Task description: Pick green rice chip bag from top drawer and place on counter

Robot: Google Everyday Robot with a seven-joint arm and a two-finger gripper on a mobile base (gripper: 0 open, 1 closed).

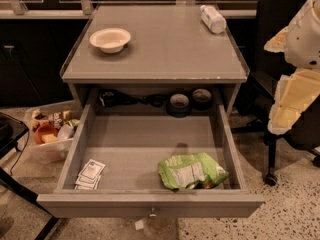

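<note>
The green rice chip bag [190, 171] lies crumpled in the front right of the open top drawer [150, 204], white label panel up. The drawer is pulled fully out and its small knob [152, 214] faces me. The grey counter [160, 54] is the cabinet top above it. My arm shows as white and cream segments at the right edge. My gripper [280, 121] hangs at the arm's lower end, right of the drawer's side wall, apart from the bag and holding nothing that I can see.
A white bowl [110, 39] and a lying white bottle [213, 19] are on the counter. Small white paper packets [90, 175] lie front left in the drawer. Tape rolls [179, 103] sit behind it. A snack bin [50, 131] stands at the left and a black chair [272, 149] at the right.
</note>
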